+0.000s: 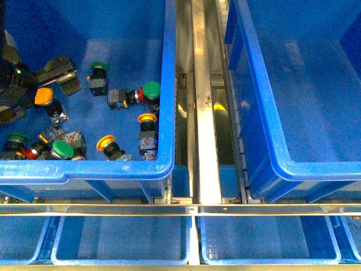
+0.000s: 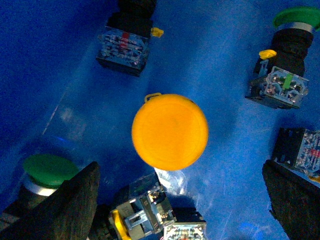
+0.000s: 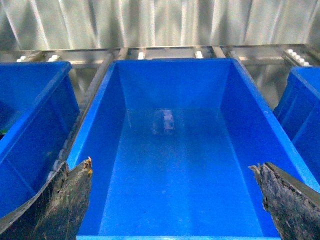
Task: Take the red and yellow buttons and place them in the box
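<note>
A yellow-orange button stands cap-up in the left bin, and its cap fills the middle of the left wrist view. My left gripper hangs open just above and beside it, one finger on each side, touching nothing. It shows at the far left of the front view. Two more yellow-capped buttons lie near the bin's front right corner. No red cap shows clearly. The box is the empty deep blue bin on the right. My right gripper is open over the box's floor.
Green-capped switches lie among the buttons in the left bin. More switch bodies lie spread around the orange cap. A metal rail separates the two bins. Shallow blue trays sit along the front.
</note>
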{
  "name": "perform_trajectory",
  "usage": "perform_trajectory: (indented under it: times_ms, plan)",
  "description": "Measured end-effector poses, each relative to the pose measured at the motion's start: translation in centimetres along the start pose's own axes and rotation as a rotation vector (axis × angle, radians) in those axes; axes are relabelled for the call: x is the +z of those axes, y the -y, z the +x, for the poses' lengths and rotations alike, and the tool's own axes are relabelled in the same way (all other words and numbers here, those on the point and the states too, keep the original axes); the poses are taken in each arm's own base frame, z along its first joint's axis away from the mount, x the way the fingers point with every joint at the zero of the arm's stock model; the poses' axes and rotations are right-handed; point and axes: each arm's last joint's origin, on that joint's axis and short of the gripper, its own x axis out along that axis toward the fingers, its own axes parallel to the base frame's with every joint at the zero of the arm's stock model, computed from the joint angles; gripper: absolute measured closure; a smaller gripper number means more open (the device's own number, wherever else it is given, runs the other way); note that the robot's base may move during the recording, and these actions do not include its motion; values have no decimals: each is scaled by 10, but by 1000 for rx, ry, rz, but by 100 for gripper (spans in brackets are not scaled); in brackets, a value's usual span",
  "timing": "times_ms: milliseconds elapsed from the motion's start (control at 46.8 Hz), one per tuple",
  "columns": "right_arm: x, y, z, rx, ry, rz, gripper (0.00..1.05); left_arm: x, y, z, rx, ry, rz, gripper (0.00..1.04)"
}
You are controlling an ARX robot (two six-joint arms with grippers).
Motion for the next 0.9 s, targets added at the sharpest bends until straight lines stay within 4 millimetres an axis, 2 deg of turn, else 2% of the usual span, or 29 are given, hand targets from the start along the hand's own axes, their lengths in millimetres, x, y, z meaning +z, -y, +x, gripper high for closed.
perform_trajectory:
  times_ms: [235,705,897]
  plan:
    - [0,0,0,0,0,0,6,7,8,21,-6,10,18,8]
    - [0,0,0,0,0,0,6,13,10,36,-17,3,35,8]
    - [0,0,0,0,0,0,6,14,9,37,-19,1,34,32]
